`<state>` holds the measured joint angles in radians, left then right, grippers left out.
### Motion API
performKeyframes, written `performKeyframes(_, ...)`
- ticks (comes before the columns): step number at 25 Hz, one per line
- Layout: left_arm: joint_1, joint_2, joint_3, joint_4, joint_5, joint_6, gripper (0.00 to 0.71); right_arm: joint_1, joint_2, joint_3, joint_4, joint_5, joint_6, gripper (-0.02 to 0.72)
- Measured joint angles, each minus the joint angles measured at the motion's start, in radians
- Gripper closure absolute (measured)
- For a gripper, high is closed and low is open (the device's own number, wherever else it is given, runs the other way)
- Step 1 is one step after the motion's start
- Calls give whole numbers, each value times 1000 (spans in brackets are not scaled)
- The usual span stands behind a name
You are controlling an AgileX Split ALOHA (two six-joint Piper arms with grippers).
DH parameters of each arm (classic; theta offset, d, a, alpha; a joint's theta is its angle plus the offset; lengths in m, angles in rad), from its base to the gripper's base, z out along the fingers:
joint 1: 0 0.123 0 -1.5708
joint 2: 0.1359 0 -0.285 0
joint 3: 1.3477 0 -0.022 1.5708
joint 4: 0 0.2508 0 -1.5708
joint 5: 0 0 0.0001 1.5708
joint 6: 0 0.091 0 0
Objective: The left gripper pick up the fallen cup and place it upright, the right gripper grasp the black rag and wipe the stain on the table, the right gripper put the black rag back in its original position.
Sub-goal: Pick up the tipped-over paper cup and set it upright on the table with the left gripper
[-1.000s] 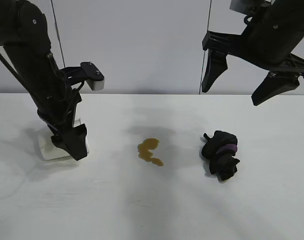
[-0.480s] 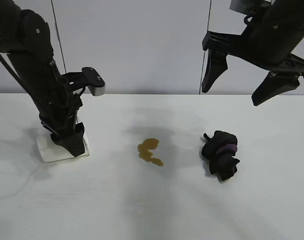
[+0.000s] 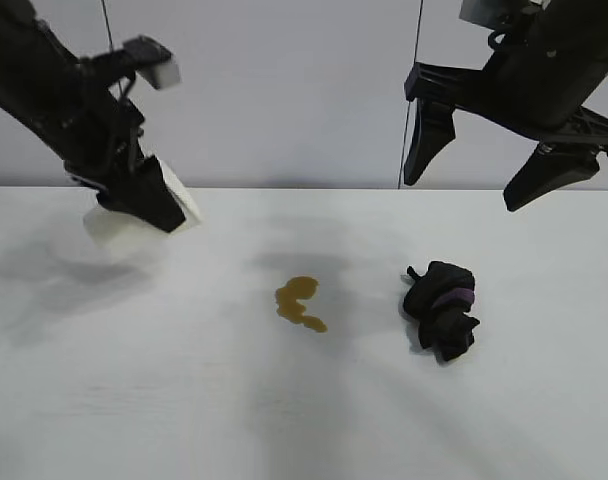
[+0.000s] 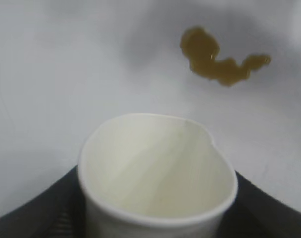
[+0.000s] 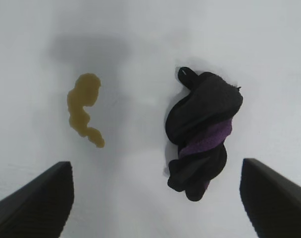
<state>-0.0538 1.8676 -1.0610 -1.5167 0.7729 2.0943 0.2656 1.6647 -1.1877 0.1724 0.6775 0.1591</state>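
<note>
- Exterior view: the left gripper (image 3: 149, 200), jaws clamped on the white paper cup (image 3: 119, 225), holds it tilted above the worktop (image 3: 304, 420); the right gripper (image 3: 484, 160) hangs wide open above the black rag (image 3: 442, 308), with the stain (image 3: 299, 302) between rag and cup.
- Left wrist view: the cup (image 4: 155, 173) mouth faces the camera, gripped at both sides; the stain (image 4: 217, 57) lies beyond it.
- Right wrist view: the rag (image 5: 202, 131) and stain (image 5: 84, 109) lie apart on the worktop, between the spread jaws.

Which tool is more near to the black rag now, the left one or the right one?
The right tool: it hangs open almost straight above the black rag. The left tool is far across the table, past the stain, holding the cup in the air.
</note>
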Motion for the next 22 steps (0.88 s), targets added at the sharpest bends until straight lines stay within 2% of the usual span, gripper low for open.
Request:
performKeyframes(2,34,0,74,-117,76,236,279,0,0,0,0,-8,-1,71)
performKeyframes(4,56,8,129,-153,163,375,279,0,0,0,0,-19,-3,71)
performKeyframes(9,59,115,153,-172,348,528,279,0,0,0,0,-53,-4,71)
performKeyframes(15,59,278,133,-182,360,573,279,0,0,0,0,-71,-4,71)
performKeyframes(22,59,343,131,-186,360,610,278,0,0,2,0,-71,-7,71)
